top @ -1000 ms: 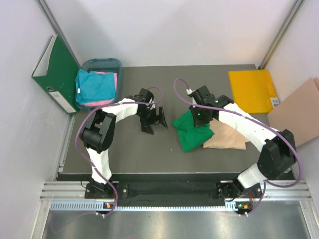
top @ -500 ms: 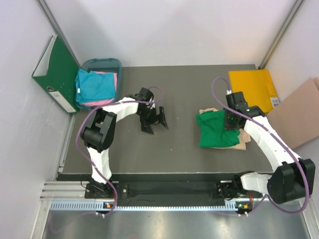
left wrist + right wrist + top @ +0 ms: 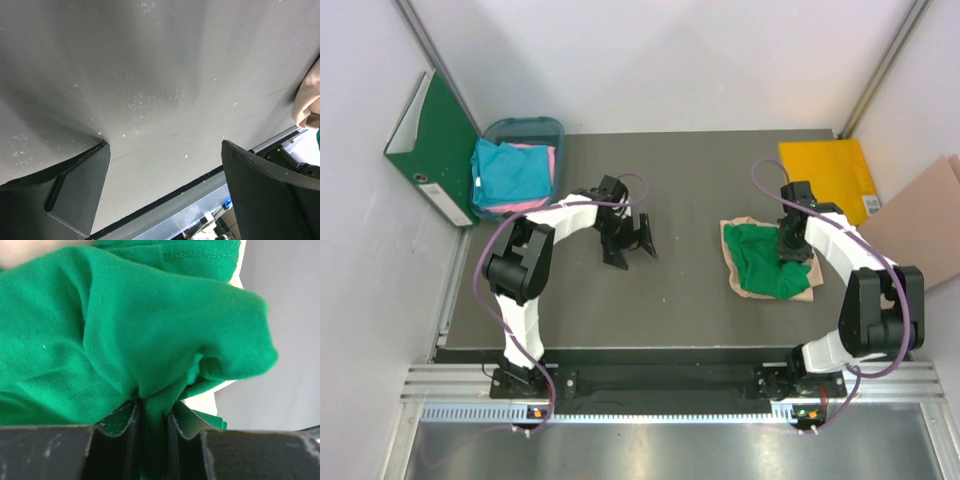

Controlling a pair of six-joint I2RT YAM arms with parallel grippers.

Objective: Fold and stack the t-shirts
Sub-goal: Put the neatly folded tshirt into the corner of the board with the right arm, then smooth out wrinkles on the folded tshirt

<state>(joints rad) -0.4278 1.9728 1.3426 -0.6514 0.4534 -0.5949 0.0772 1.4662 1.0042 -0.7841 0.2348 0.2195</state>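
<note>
Green t-shirt (image 3: 763,268) bunched on the beige t-shirt (image 3: 733,230) at the right of the desk (image 3: 690,180), a fold pinched tight in the right fingers (image 3: 152,435); left fingers (image 3: 632,252) wide open over mid-desk, holding nothing; teal t-shirt (image 3: 512,172) far left in a bin (image 3: 525,125).

A high overhead camera looks down from behind the near edge across the whole table (image 3: 700,170). The left wrist camera skims bare tabletop from close up. The right wrist camera sits almost against the green t-shirt (image 3: 125,330), which the overhead view also shows.
</note>
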